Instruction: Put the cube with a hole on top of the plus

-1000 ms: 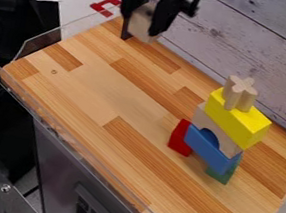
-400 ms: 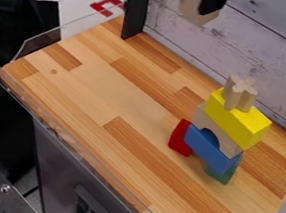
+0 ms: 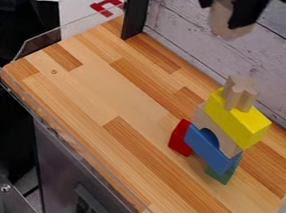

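At the top edge, right of centre, my black gripper (image 3: 228,15) is shut on a light wooden block (image 3: 227,21), held high in front of the back wall. No hole can be made out in that block. The light wooden plus (image 3: 239,94) stands upright on the yellow block (image 3: 237,118), below and slightly right of the gripper, with a gap of air between it and the held block. Under the yellow block are a wooden arch (image 3: 203,118) and a tilted blue block (image 3: 211,150).
Low in the stack are a red block (image 3: 181,137) at its left and a green block (image 3: 221,175) at its right. A black post (image 3: 137,7) rises at the table's back corner. The whitewashed plank wall (image 3: 184,31) runs behind the wooden table (image 3: 108,88).
The gripper has moved right and up from the back left corner, carrying the wooden block, and now hangs nearer the stack. The stack stands as before.
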### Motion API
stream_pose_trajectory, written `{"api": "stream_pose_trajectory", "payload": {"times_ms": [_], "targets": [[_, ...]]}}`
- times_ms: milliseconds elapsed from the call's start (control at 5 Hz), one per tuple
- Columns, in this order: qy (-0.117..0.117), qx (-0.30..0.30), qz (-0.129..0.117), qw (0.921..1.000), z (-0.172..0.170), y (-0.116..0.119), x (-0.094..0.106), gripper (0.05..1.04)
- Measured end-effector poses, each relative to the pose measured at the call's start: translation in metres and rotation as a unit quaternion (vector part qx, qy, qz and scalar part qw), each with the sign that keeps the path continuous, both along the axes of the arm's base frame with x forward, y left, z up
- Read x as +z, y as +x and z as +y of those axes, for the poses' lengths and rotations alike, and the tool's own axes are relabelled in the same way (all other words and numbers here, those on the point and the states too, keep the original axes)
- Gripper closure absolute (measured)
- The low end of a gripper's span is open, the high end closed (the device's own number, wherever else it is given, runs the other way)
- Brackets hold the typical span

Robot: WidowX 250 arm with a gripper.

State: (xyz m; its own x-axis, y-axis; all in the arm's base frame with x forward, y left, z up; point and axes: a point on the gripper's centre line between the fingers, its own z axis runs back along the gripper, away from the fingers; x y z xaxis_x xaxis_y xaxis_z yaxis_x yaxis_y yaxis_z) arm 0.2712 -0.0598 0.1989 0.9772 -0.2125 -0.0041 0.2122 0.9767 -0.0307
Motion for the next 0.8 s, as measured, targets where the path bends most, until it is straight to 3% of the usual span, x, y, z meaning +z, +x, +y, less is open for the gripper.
{"api": "stream_pose_trajectory", "payload": {"times_ms": [800], "targets": [[0.011,0.001,0.040,0.9991,-0.019,-0.006,-0.017,0.523]]}}
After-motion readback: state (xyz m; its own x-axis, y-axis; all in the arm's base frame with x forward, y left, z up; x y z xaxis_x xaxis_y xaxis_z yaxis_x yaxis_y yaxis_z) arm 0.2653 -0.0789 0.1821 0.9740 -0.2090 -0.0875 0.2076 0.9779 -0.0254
